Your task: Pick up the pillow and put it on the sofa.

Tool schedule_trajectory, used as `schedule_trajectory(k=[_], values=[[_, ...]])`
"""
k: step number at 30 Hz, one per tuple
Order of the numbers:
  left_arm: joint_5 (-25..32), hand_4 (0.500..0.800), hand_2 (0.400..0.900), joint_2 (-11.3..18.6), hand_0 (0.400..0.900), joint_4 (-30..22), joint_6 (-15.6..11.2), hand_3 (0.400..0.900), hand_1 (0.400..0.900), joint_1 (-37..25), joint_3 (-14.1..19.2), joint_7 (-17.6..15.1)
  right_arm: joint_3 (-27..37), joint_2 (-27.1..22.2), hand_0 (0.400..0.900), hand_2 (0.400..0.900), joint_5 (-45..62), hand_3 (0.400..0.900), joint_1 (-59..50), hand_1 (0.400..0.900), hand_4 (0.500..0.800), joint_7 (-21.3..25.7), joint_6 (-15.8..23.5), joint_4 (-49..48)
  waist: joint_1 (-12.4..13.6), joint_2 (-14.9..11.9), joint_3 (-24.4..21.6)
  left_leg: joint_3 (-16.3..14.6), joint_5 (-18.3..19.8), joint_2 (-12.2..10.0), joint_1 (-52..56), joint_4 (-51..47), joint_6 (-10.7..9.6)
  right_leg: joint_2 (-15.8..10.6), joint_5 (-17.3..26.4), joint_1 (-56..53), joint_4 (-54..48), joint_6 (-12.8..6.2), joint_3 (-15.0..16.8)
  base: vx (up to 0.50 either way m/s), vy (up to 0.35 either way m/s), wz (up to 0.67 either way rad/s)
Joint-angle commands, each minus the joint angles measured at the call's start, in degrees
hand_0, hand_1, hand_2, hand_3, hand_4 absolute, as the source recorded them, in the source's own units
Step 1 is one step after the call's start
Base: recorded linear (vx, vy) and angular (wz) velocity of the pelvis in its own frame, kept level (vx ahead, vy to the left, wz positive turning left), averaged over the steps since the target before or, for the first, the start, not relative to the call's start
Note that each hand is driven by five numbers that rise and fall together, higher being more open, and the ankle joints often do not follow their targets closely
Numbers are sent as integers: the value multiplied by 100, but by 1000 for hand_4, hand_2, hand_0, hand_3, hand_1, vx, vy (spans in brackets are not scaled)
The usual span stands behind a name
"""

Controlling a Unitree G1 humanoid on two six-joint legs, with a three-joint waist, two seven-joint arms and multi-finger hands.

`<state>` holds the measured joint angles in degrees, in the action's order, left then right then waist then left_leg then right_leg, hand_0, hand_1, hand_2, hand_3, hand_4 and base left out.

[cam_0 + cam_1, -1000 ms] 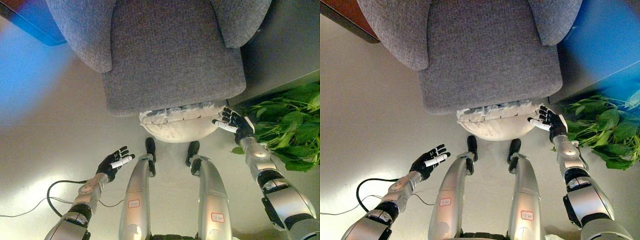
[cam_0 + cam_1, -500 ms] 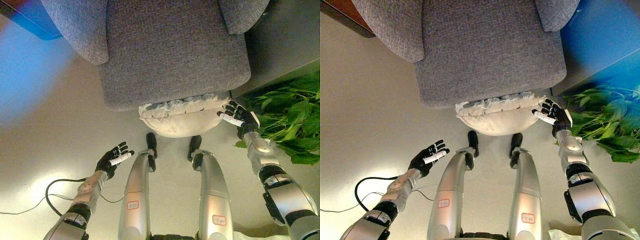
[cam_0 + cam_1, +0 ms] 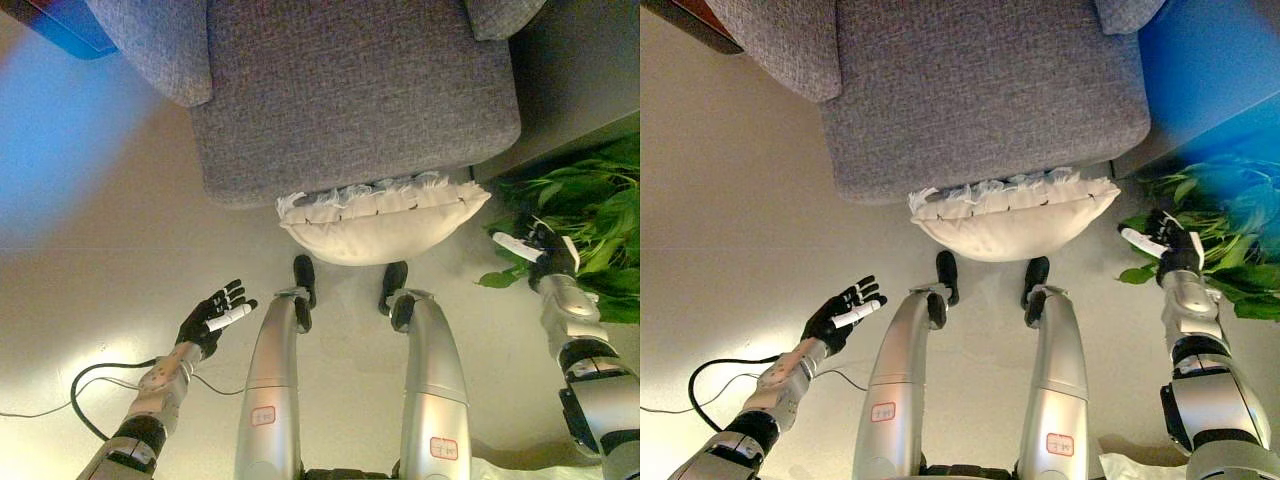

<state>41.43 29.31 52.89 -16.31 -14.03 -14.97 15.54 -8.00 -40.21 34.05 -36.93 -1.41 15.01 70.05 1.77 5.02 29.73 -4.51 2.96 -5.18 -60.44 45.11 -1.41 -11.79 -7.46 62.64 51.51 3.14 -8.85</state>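
A cream pillow (image 3: 385, 222) with a frilled edge lies on the floor, leaning against the front edge of the grey sofa (image 3: 350, 90). My right hand (image 3: 535, 248) is open to the right of the pillow, clear of its corner and in front of plant leaves. My left hand (image 3: 212, 316) is open over the floor at lower left, well away from the pillow. In the right eye view the pillow (image 3: 1012, 217) and both hands, the left hand (image 3: 840, 313) and the right hand (image 3: 1162, 240), stand the same way.
A green leafy plant (image 3: 590, 220) stands at the right, close behind my right hand. The sofa's armrests (image 3: 150, 45) flank its seat at the top. Pale floor (image 3: 90, 260) spreads to the left.
My right hand has pulled away rightward from the pillow's right corner toward the plant. My left hand has drifted slightly left and down. The camera has shifted a little.
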Motion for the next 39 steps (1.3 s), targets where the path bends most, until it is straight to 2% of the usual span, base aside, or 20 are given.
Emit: schedule_trajectory(k=[1,12,16,27,35,36,37,38,39], values=[[312,800,900,232,900,-177,-189,900,900,575,88,30,370,-727,900,900,302,900,217,900,800,-88,245,143,-68,397,6,-131,772,39,-22,445,55,42,-529,-73,511,-256,91,0,0,0],[620,800,900,197,900,-351,-260,900,900,475,-105,74,-331,-553,900,900,177,900,-669,900,800,-787,617,39,33,630,6,-154,796,71,-273,588,2,-35,-706,283,843,-222,138,-11,22,2],[671,800,900,119,900,-297,-377,900,900,529,-131,139,-646,-524,900,900,72,900,-1053,900,800,-949,702,-79,87,684,6,-161,778,97,-243,515,-31,-34,-739,271,828,-210,131,0,41,3],[643,800,900,-36,900,-292,-450,900,900,666,-194,218,-1232,-534,900,900,-93,900,-1723,900,800,-1232,563,-318,167,706,6,-175,620,96,101,81,-122,109,-763,-100,515,-198,65,0,13,1],[527,800,900,-49,900,-368,-455,900,900,781,-212,214,-1267,-596,900,900,-109,900,-1656,900,800,-1359,530,-494,179,628,6,-160,621,86,276,-18,-104,171,-686,-346,238,-229,29,0,0,0],[532,800,900,-47,900,-398,-439,900,900,787,-238,188,-1268,-611,759,759,-83,759,-1644,759,715,-1405,563,-501,177,624,6,-160,628,82,283,-14,-105,169,-689,-353,236,-232,32,0,0,0],[537,800,900,-46,900,-405,-433,900,900,789,-253,177,-1268,-616,675,675,-85,675,-1640,675,665,-1426,580,-503,174,622,6,-166,627,76,287,-15,-104,172,-685,-356,228,-235,33,0,0,0],[548,800,900,-42,900,-408,-425,900,900,789,-263,162,-1276,-620,490,490,-81,490,-1643,490,554,-1446,585,-530,169,618,6,-176,622,68,304,-32,-102,180,-677,-376,199,-240,34,0,0,0],[558,800,900,-32,900,-417,-418,900,900,804,-269,148,-1294,-628,400,400,-46,400,-1641,400,500,-1479,588,-586,171,611,6,-182,616,59,312,-43,-102,181,-678,-398,173,-245,37,0,0,0]])
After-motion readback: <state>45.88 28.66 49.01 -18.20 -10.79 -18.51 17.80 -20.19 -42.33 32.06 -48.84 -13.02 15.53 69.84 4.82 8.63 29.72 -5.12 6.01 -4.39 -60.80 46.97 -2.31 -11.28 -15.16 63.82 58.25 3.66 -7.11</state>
